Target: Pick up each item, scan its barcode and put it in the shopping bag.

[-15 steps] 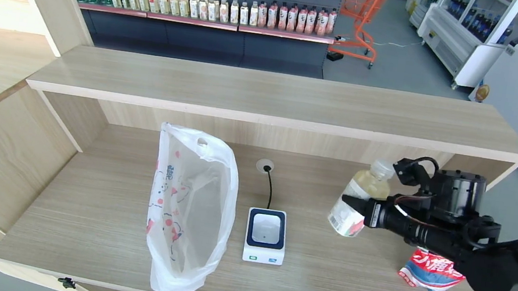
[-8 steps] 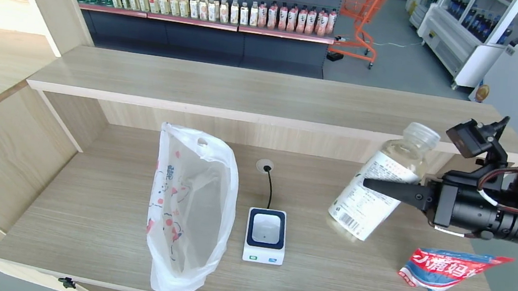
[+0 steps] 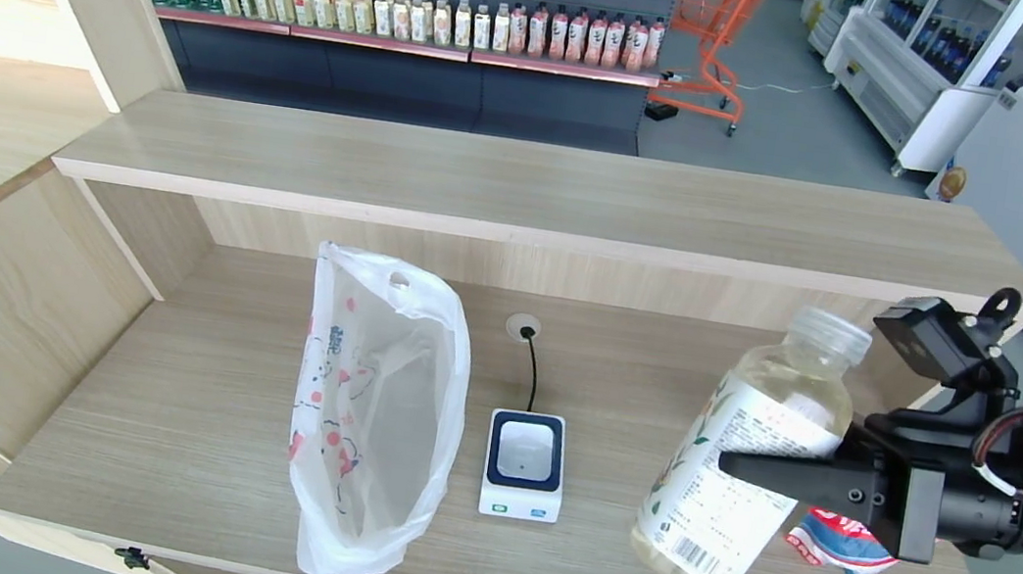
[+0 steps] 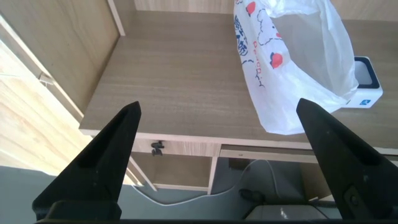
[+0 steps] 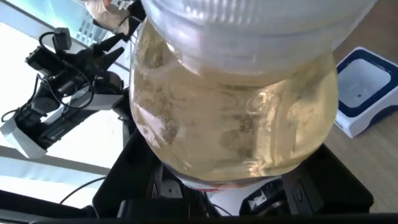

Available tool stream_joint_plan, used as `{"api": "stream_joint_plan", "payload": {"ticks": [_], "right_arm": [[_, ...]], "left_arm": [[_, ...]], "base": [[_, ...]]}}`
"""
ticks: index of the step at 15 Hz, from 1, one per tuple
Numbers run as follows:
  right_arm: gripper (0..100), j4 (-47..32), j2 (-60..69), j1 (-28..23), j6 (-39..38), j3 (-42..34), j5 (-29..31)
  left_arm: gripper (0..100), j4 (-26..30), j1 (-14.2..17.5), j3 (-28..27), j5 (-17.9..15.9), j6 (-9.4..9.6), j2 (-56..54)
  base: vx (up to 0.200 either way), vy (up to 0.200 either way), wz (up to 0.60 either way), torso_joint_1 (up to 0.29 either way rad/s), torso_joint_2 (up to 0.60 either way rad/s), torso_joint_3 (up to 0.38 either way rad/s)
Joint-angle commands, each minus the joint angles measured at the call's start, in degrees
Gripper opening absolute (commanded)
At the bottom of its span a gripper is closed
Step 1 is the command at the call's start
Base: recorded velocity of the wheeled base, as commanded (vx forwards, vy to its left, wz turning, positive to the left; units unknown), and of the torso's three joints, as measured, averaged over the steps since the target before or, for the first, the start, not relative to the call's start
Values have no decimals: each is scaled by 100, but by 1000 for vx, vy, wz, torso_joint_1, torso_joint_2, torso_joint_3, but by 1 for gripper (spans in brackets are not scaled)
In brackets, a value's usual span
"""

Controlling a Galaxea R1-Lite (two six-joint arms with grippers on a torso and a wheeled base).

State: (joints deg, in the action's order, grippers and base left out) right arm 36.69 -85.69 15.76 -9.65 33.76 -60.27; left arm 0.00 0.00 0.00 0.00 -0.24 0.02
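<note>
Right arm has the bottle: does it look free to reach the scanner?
Probably yes: the right gripper holds the bottle beside the scanner, with bare counter between; the shopping bag stands on the scanner's other side.

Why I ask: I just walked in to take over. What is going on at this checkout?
The robot's right gripper holds a bottle of pale drink, tilted, above the counter right of the scanner. The shopping bag stands open left of the scanner. A red and blue pouch lies on the counter, partly behind the right gripper. The left gripper hangs open near the counter's front edge.
</note>
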Motion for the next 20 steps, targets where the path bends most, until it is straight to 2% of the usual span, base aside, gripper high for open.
{"api": "stream_joint_plan", "payload": {"ticks": [1, 8, 20], "right_arm": [[0, 4, 70, 199, -1, -141, -20], [0, 13, -106, 700, -168, -150, -20], [0, 22, -150, 726, -133, -282, 24]], "left_arm": [[100, 0, 0, 0, 0, -2, -2], [100, 0, 0, 0, 0, -2, -2], [100, 0, 0, 0, 0, -2, -2]], "base": [[0, 0, 0, 0, 0, 0], [0, 0, 0, 0, 0, 0], [0, 0, 0, 0, 0, 0]]}}
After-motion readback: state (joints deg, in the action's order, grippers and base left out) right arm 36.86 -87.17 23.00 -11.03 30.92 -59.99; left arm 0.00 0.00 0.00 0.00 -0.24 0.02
